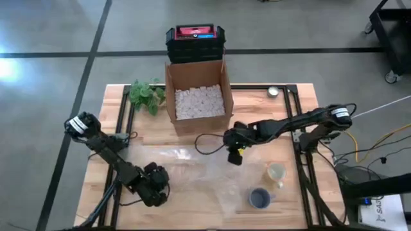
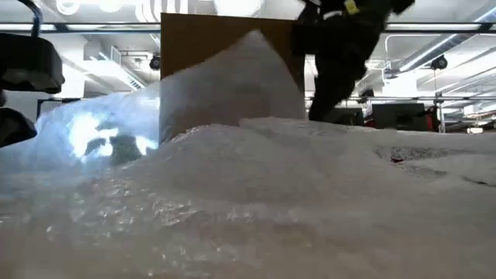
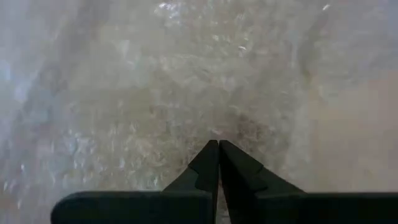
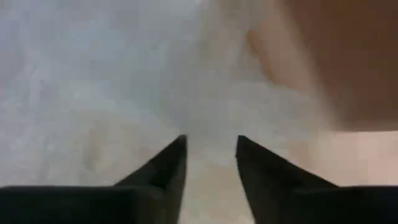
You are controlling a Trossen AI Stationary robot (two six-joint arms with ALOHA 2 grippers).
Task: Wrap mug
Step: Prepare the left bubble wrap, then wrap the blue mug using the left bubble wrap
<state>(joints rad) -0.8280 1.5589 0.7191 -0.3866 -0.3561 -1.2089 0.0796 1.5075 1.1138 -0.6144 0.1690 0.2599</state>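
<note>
Bubble wrap (image 2: 256,201) covers wooden table (image 1: 302,99) (concrete floor (image 1: 58,38)).

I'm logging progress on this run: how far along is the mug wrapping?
Early. Done: a bubble wrap sheet lies spread on the table. In hand: the left gripper is shut at the sheet's near-left part, and the right gripper hovers open over its far side. Left: the blue mug stands bare at the sheet's right edge, beside a pale mug, unwrapped.

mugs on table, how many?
2. A blue mug near the table's front edge on the right side, and a pale mug just behind it. Bubble wrap may hide others.
</note>
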